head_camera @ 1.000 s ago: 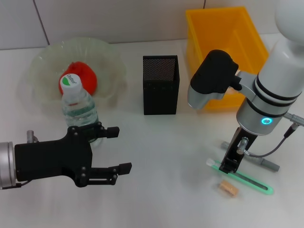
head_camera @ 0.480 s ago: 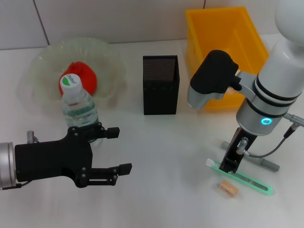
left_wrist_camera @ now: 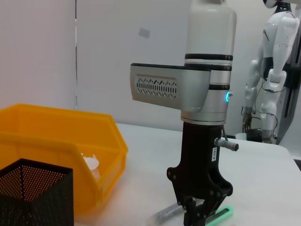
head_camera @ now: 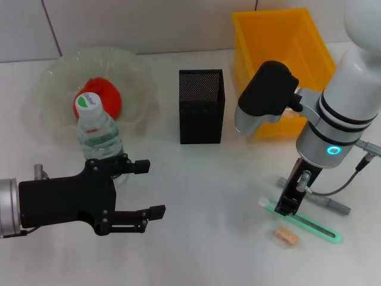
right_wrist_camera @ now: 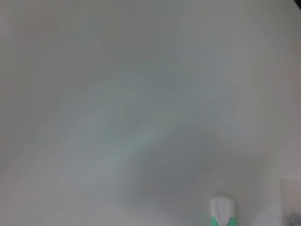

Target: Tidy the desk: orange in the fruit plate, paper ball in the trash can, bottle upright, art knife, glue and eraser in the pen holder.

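The desk (head_camera: pixel 196 179) is a plain white surface, glossy enough to catch soft reflections, and it runs back to a wall of pale tiles (head_camera: pixel 149 24). In the left wrist view the room opens out behind the desk: a blank light wall and, far off, a white humanoid robot (left_wrist_camera: pixel 275 56) standing by the desk edge.

At the far left sits a clear fruit plate (head_camera: pixel 53 77) with the orange (head_camera: pixel 107 95) lying in it. Just in front of the plate a water bottle (head_camera: pixel 98 134) stands upright with its green-and-white cap on. A black mesh pen holder (head_camera: pixel 202 107) stands in the middle of the desk, and to its right is a yellow trash can (head_camera: pixel 280 42); the left wrist view shows a white paper ball (left_wrist_camera: pixel 91 162) lying inside it.

The left gripper (head_camera: pixel 152 187) hovers at the near left, just in front of the bottle, its two black fingers spread wide apart and holding nothing.

The right gripper (head_camera: pixel 288 205) points straight down at the near right, its tip right at the green art knife (head_camera: pixel 312 226), which lies flat on the desk. Its jaws are pinching the knife. A grey glue stick (head_camera: pixel 333 205) lies just beyond the knife, and a small tan eraser (head_camera: pixel 286 237) rests just on the near side of it. The right wrist view shows little more than white desk and the knife's white-and-green end (right_wrist_camera: pixel 222 211).
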Robot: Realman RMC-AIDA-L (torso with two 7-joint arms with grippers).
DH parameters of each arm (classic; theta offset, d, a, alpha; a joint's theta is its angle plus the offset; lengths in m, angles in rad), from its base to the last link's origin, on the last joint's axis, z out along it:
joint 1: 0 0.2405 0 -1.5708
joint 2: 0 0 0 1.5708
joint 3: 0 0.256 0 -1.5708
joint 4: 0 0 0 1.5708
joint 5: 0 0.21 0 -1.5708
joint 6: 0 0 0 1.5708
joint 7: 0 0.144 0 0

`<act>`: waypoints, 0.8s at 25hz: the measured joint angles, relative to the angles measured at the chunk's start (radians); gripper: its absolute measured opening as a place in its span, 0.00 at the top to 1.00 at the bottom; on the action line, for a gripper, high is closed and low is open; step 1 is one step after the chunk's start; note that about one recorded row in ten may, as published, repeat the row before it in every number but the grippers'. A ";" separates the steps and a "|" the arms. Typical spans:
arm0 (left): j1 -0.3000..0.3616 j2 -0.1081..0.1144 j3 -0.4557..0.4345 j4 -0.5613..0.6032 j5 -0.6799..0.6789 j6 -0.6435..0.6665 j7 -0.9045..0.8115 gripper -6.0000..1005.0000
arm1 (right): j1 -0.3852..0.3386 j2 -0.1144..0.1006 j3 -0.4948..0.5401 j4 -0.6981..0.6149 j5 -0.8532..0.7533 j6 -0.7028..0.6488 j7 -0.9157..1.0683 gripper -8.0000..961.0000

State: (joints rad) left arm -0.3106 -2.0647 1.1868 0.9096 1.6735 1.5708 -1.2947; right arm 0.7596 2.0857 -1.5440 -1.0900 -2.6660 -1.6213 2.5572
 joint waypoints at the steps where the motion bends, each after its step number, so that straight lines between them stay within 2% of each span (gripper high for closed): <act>1: 0.000 0.000 0.000 0.000 0.000 0.000 0.000 0.14 | 0.000 0.000 0.000 0.000 0.000 0.000 0.000 0.90; 9: -0.001 0.000 0.000 0.000 0.000 0.000 0.000 0.14 | 0.001 -0.001 -0.001 -0.007 0.001 -0.003 0.000 0.82; 20: -0.002 0.000 0.000 0.000 0.000 0.000 0.000 0.14 | 0.001 -0.001 -0.001 -0.004 0.000 -0.006 -0.004 0.82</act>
State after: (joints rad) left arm -0.3130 -2.0647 1.1873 0.9096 1.6735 1.5708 -1.2947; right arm 0.7609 2.0846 -1.5447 -1.0937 -2.6659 -1.6269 2.5532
